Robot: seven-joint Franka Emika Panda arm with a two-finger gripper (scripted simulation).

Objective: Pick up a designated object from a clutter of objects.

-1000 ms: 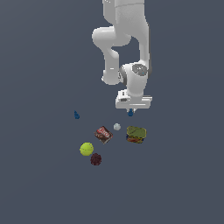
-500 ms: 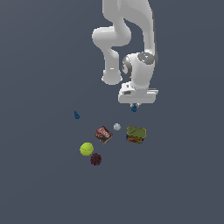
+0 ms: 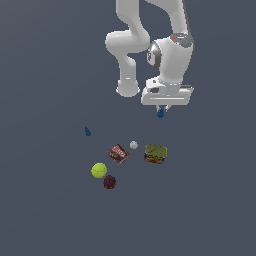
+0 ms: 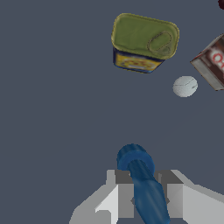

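Observation:
A tiny dark-blue teardrop piece (image 3: pixel 160 113), the designated object, hangs in the air with my gripper (image 3: pixel 161 111) shut on it, well above the floor. In the wrist view the blue piece (image 4: pixel 142 181) sits clamped between my two grey fingers (image 4: pixel 120 199). A second blue teardrop (image 3: pixel 87 131) stands alone on the floor toward the exterior view's left. The clutter lies below me: an olive-green tin (image 3: pixel 155 153), a small pale grey ball (image 3: pixel 133 145), a red-brown box (image 3: pixel 118 153), a yellow-green tennis ball (image 3: pixel 99 170) and a dark-red bumpy ball (image 3: pixel 109 182).
The wrist view shows the olive-green tin (image 4: pixel 144 43), the pale grey ball (image 4: pixel 184 85) and an edge of the red-brown box (image 4: pixel 213 61) on the plain dark grey floor (image 3: pixel 45 210). My white arm (image 3: pixel 150 45) rises above the gripper.
My gripper has risen and drifted toward the exterior view's right, carrying the blue teardrop with it. The objects on the floor have not moved.

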